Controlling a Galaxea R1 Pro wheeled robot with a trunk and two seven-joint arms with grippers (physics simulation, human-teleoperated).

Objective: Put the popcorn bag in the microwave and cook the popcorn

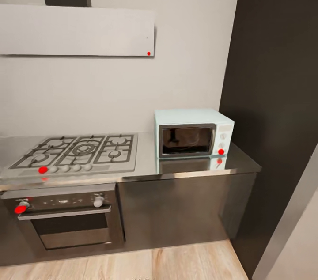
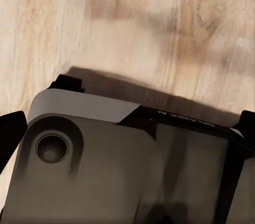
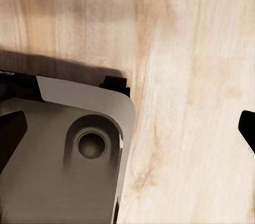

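A closed microwave (image 1: 193,133) sits on the steel bench (image 1: 185,167) right of a hob (image 1: 77,151). Both wrist cameras face wood floor (image 2: 133,27); jaw state cannot be told. Judged an approach step: next, find the bag.

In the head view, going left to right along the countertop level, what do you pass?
Grey gas hob with dark grey grates → bare strip of shiny grey steel countertop → pale mint-blue microwave with a dark glass door → tall dark panel at the counter's right end.
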